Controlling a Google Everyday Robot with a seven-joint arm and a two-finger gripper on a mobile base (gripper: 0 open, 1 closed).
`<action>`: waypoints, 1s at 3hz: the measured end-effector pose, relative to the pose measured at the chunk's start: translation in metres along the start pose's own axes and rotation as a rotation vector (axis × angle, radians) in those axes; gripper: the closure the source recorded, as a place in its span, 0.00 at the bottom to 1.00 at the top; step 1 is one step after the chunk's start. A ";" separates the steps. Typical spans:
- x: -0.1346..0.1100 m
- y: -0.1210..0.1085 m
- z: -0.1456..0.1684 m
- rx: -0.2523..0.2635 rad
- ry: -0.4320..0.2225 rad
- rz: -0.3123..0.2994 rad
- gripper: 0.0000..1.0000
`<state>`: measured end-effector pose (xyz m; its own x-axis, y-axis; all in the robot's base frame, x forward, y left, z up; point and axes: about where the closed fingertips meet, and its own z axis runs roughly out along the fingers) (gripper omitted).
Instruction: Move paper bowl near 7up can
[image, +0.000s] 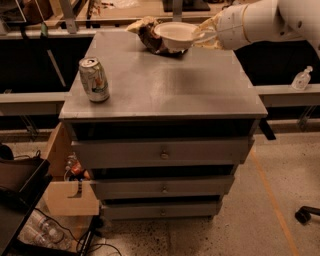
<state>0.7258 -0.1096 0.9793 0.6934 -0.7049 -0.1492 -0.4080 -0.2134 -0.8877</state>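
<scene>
Camera view: pinched the paper bowl (176, 34) by its rim in the tool (202, 36), aloft over the snack bag (146, 31), well apart from the 7up can (94, 79); judged light, flimsy, easily crushed.

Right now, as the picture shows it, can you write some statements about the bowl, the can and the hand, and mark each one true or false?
1. The 7up can stands upright on the cabinet top, near the front corner on the picture's left. True.
2. The hand grips the 7up can. False: it grips the paper bowl by its rim.
3. The paper bowl is close beside the 7up can. False: the bowl is at the back of the top, and the can is far from it, toward the front.
4. A snack bag lies at the back of the top, partly behind the bowl. True.
</scene>
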 end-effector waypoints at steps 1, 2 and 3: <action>-0.063 0.021 0.007 -0.069 -0.064 -0.006 1.00; -0.116 0.051 0.016 -0.126 -0.118 -0.012 1.00; -0.153 0.089 0.026 -0.176 -0.178 -0.017 1.00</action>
<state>0.5992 -0.0029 0.9121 0.7882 -0.5736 -0.2230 -0.4818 -0.3497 -0.8035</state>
